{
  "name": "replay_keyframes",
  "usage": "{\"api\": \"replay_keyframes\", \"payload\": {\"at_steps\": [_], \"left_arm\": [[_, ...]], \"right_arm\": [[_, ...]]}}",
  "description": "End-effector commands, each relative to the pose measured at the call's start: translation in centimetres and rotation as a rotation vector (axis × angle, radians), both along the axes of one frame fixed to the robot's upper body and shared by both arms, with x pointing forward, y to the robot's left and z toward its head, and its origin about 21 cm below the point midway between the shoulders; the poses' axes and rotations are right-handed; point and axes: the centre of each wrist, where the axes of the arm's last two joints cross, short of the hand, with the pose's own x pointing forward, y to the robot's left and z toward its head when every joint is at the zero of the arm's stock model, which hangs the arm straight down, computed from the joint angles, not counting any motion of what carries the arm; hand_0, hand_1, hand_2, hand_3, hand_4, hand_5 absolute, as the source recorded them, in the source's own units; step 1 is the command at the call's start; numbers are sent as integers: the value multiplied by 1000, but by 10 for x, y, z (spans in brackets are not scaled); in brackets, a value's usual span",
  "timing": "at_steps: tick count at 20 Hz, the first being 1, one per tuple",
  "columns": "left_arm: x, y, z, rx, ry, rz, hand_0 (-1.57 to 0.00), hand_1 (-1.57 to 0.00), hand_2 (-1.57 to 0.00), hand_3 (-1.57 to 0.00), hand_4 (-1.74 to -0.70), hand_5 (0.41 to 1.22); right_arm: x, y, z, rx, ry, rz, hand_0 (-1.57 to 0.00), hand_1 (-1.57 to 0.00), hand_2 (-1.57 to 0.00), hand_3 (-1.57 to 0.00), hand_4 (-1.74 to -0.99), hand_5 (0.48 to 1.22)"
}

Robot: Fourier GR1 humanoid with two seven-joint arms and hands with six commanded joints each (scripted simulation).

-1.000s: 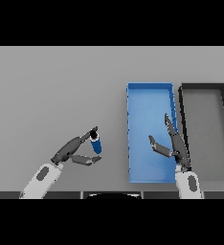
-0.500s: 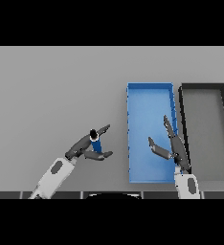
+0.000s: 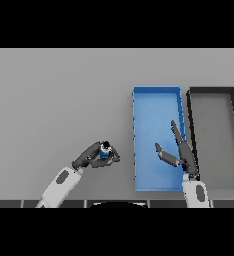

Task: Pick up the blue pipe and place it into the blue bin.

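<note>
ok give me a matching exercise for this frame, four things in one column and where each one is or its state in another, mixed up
Things:
1. blue pipe
2. blue bin
3. black bin
4. right hand

Places or states:
A. furthest to the right on the table
B. open, over the blue bin
C. between the pipe and the black bin
D. gripped in the left hand

Pairs: 1-D, 2-C, 3-A, 4-B
</note>
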Motion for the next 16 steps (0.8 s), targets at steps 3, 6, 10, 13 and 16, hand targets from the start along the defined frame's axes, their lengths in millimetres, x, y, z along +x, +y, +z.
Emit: {"api": "replay_keyframes", "payload": {"at_steps": [3,6,10,13,16], "left_arm": [[-1,-10,6,-39,-34,3,-1406,-1427,-1444,-1404,-1681,1168],[1,-18,23,-96,-101,-24,-1486,-1497,-1506,-1440,-1705,1194],[4,-29,46,-173,-169,-74,-1536,-1541,-1544,-1450,-1719,1210],[3,-37,63,-176,-181,-95,-1553,-1556,-1557,-1449,-1723,1215],[2,-41,74,-159,-178,-124,-1562,-1563,-1564,-1444,-1726,1218]], "right_arm": [[3,1,1,-11,-2,-1,1,1,1,1,-1281,663],[3,1,0,7,-1,3,1,1,1,1,-1279,657],[2,-5,-3,-34,5,-7,1,1,1,1,-1277,673],[0,-2,-5,-38,-9,-3,1,1,1,1,-1275,683],[-1,-5,-3,-41,-14,0,1,1,1,1,-1271,687]]}}
